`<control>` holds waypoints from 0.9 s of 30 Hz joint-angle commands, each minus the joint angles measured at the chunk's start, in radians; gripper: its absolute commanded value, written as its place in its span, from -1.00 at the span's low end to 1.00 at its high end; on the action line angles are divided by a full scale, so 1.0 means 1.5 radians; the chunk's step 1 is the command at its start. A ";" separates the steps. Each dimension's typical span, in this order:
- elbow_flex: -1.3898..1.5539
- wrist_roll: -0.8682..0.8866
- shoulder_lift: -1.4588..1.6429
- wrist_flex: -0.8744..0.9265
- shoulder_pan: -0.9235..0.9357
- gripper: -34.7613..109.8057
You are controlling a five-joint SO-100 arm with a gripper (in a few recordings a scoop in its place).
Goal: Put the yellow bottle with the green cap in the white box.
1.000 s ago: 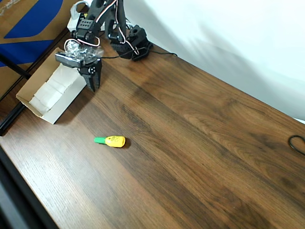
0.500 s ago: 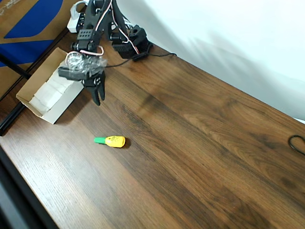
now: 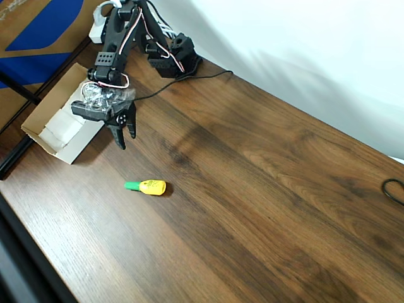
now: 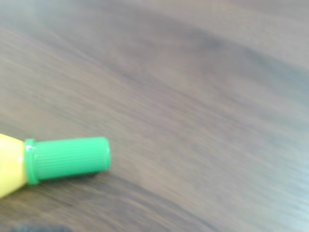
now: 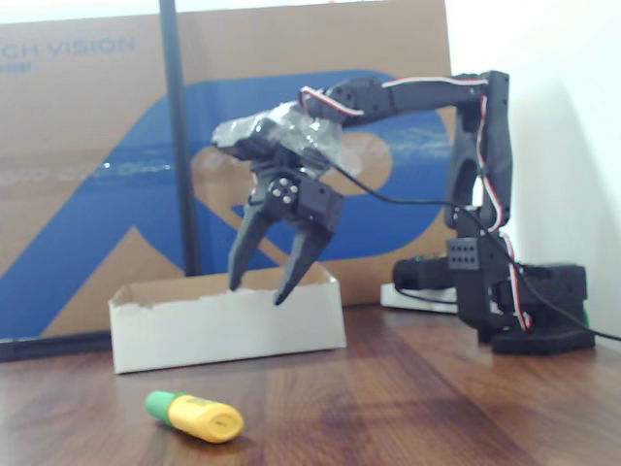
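Observation:
The yellow bottle with the green cap (image 3: 147, 186) lies on its side on the wooden table, cap pointing left in the overhead view; it also lies in the fixed view (image 5: 194, 416), and its cap (image 4: 67, 158) shows in the blurred wrist view. The white box (image 3: 39, 129) stands at the table's left edge, its front wall (image 5: 223, 325) facing the fixed camera. My black gripper (image 3: 125, 139) hangs open above the table, just right of the box and beyond the bottle, fingers pointing down with nothing between them (image 5: 257, 291).
The arm's base (image 3: 173, 60) stands at the table's back left with a black cable running from it. A large blue-and-brown cardboard sheet (image 5: 97, 175) stands behind the box. Another cable loop (image 3: 394, 189) lies at the right edge.
My gripper has swung forward, away from the box and toward the bottle, and its fingers have spread apart. The bottle and box have not moved.

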 commanded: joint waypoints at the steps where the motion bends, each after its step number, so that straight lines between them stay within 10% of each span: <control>1: -0.036 -0.029 0.007 -0.004 -0.016 -0.23; 27: -0.310 -0.116 -0.294 -0.045 -0.031 -0.06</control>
